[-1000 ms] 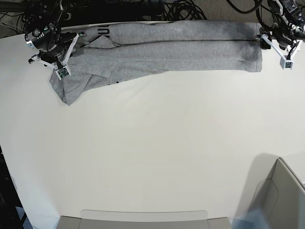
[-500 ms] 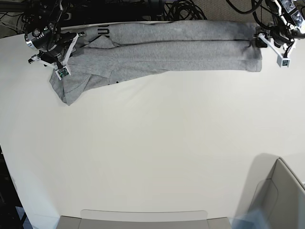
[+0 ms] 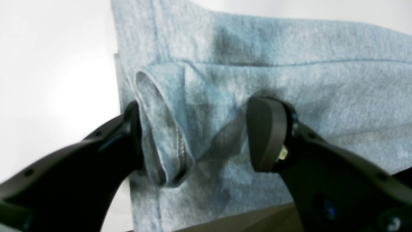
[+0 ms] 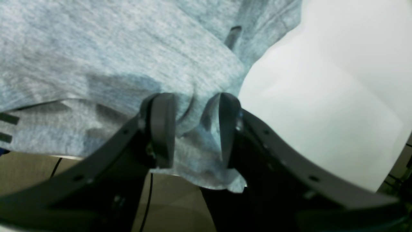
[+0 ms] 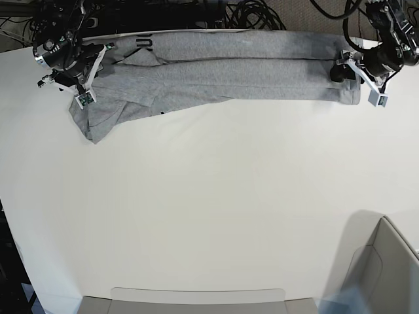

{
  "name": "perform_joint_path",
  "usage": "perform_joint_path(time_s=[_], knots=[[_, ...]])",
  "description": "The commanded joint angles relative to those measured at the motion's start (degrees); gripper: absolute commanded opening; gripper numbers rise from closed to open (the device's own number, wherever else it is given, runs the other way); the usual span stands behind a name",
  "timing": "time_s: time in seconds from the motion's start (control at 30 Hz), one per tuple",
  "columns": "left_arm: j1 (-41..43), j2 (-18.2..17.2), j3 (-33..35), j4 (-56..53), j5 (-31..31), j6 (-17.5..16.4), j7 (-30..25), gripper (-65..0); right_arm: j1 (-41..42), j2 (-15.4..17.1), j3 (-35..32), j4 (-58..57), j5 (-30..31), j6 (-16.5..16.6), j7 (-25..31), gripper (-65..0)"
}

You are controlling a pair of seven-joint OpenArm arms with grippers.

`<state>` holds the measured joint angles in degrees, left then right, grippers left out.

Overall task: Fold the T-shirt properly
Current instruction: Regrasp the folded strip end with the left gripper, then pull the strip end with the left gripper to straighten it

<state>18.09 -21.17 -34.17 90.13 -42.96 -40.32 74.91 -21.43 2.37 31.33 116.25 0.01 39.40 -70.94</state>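
The grey T-shirt point(image 5: 249, 65) lies folded into a long band along the table's far edge, with black lettering point(image 5: 143, 44) showing near its left end. In the base view my left gripper point(image 5: 350, 73) sits at the shirt's right end. Close up, the left gripper point(image 3: 193, 135) is open, and its fingers point(image 3: 267, 135) straddle a rolled hem of the T-shirt point(image 3: 289, 64). My right gripper point(image 5: 88, 72) is at the shirt's left end. In the right wrist view this gripper point(image 4: 194, 129) is part open, its fingers on either side of a bunched fold of the T-shirt point(image 4: 96, 48).
The white table point(image 5: 209, 196) spreads toward me. A grey box point(image 5: 386, 275) stands at the near right corner and a flat grey tray point(image 5: 196, 297) at the near edge. Black cables point(image 5: 249, 13) lie beyond the far edge.
My left gripper has moved in from beside the table's right edge onto the shirt's right end. The right arm has stayed where it was.
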Motion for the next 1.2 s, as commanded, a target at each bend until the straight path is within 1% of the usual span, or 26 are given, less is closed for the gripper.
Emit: perform_joint_path(time_s=[0.0, 0.13, 0.27, 0.37, 0.47, 0.63, 0.8, 0.9, 1.03, 1.17], knots=[[0.42, -1.03, -0.33, 0.38, 1.07, 0.32, 0.82, -23.0, 0.11, 0.66, 0.18, 0.9, 0.03, 0.6, 0.21, -42.1], [0.42, -1.03, -3.23, 0.38, 0.98, 0.32, 1.44, -23.0, 0.38, 0.66, 0.18, 0.81, 0.03, 0.6, 0.21, -42.1], [0.33, -1.03, -7.72, 0.73, 0.98, 0.32, 4.95, -22.9, 0.46, 0.66, 0.18, 0.81, 0.03, 0.6, 0.21, -42.1], [0.24, -1.03, -10.35, 4.86, 0.45, 0.32, 5.09, -22.9, 0.46, 0.84, -1.05, 0.81, 0.03, 0.6, 0.21, -42.1], [0.33, -1.03, -11.15, 9.26, -0.69, 0.32, 5.09, -23.0, 0.38, 1.01, -2.19, 0.81, 0.03, 0.6, 0.21, -42.1], [0.24, -1.03, -10.88, 9.17, -0.34, 0.32, 5.09, -23.0, 0.38, 0.84, -2.98, 0.81, 0.03, 0.6, 0.21, -42.1], [0.33, -1.03, -10.71, 3.81, -0.25, 0.32, 5.09, -23.0, 0.38, 0.93, -2.98, 0.81, 0.03, 0.6, 0.21, -42.1], [0.51, -1.73, -10.53, 1.43, -0.25, 0.32, 3.55, -22.9, 0.38, 0.93, -2.98, 0.81, 0.03, 0.6, 0.21, -42.1], [1.65, -2.44, -5.34, -1.73, -0.25, 0.32, 0.03, -23.0, 0.38, 0.93, -2.98, 0.81, -0.05, 0.6, 0.21, -42.1], [1.3, -2.61, -0.51, -10.08, -0.25, 0.32, -4.72, -23.0, 0.29, 0.93, -2.98, 0.9, -0.05, 0.6, 0.21, -42.1]])
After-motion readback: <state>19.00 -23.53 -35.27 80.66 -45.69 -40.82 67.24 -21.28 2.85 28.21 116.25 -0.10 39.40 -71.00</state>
